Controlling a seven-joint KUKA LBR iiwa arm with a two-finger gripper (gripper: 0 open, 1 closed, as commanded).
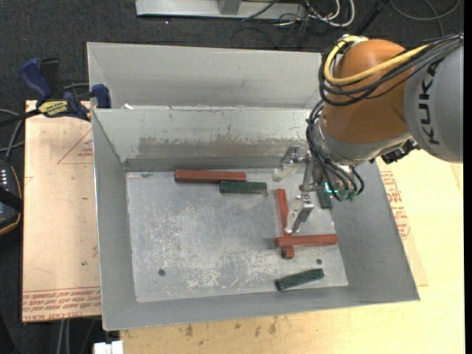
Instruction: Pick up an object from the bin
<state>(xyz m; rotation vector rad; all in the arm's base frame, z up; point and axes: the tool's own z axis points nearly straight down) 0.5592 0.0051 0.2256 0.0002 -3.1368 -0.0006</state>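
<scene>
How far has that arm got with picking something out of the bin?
Done: nothing lifted yet; every bar seems to lie on the floor. In hand: the gripper hangs low at the bin's right side, beside one red bar and just above a crosswise red bar. Left: grasping one and raising it out.

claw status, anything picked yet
Claw low at right of bin, over red bar, beside second red bar. Grasp unconfirmed. Dark green bar nearby, apart.

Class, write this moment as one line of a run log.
gripper: over horizontal red bar | place: right side of bin | held: nothing seen
</scene>
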